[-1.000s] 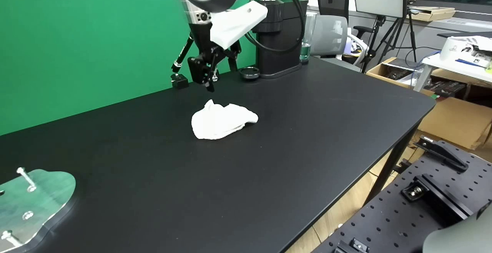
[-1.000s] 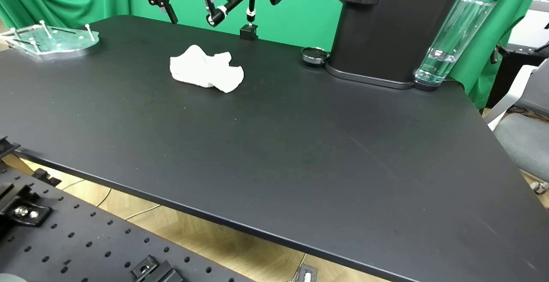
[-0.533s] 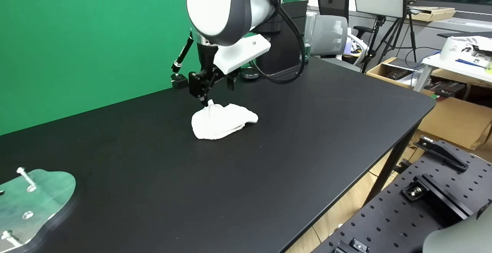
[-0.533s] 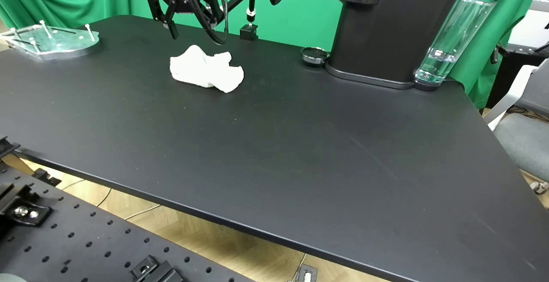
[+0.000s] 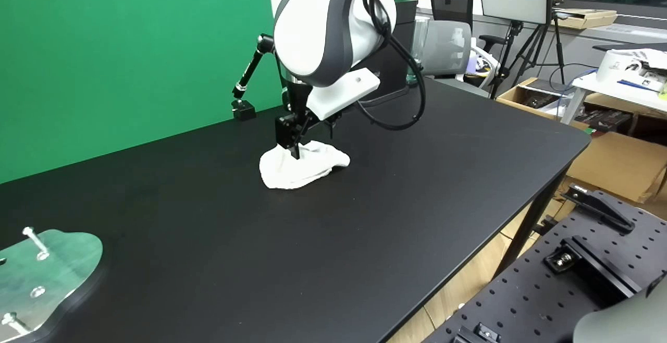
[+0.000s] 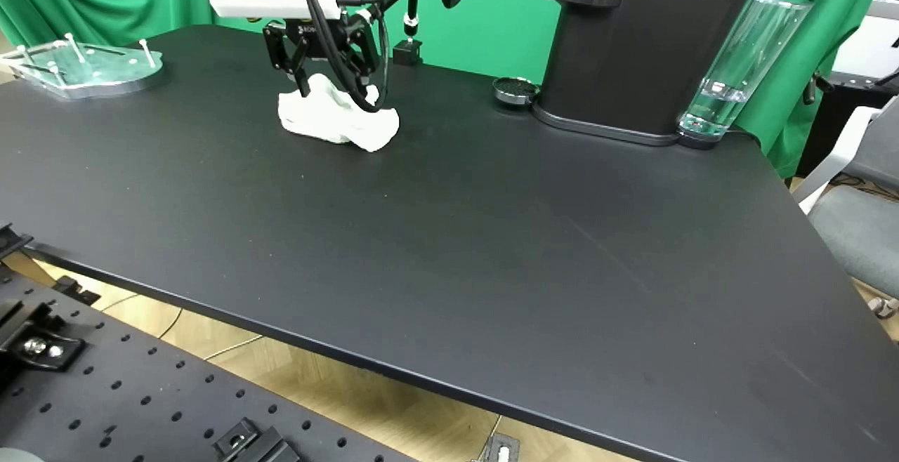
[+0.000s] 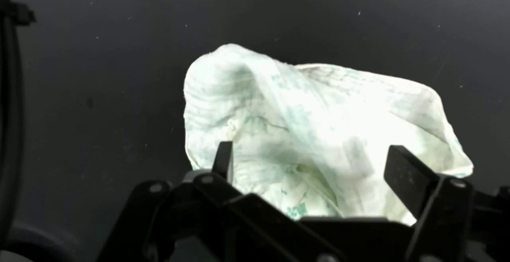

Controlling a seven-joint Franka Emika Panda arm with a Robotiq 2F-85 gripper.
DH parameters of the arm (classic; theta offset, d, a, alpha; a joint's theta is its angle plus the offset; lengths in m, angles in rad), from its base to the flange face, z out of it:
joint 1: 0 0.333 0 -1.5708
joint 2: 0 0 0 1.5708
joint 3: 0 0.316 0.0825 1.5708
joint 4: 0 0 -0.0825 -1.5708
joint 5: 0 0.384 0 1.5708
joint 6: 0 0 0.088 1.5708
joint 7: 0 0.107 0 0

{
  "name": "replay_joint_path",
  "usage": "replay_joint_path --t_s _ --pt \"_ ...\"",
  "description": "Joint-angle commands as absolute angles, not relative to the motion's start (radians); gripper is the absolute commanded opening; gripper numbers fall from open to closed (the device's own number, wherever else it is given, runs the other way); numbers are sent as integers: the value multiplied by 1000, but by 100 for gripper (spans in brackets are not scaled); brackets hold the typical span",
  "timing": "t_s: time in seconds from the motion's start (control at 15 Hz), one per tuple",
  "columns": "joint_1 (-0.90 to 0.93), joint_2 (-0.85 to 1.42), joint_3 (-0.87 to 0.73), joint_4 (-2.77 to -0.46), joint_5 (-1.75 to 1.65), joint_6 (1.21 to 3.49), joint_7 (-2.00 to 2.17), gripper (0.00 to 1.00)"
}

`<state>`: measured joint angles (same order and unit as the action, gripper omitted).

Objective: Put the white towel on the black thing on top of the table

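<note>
Hand [image 7: 316,170] spread wide over the towel [image 7: 330,114]; stand [image 5: 250,71] at the towel's eleven o'clock in an exterior view. Too shallow a pinch could drop towel mid-lift.

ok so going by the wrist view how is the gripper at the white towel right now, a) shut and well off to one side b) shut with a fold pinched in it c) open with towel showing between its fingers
c, since in the wrist view the gripper has its fingers wide apart, and the white towel shows in the gap with no fold pinched between them.
</note>
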<state>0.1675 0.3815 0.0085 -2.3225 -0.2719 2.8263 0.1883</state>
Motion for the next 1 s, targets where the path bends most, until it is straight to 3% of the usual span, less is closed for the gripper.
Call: replay_joint_path --t_s 0.0,0.6,0.93 --pt "186 398 -9 -2318 -255 2833 171 67" --pt "189 400 6 -2307 -227 2801 153 5" --pt "205 331 25 -2275 -140 2606 190 0"
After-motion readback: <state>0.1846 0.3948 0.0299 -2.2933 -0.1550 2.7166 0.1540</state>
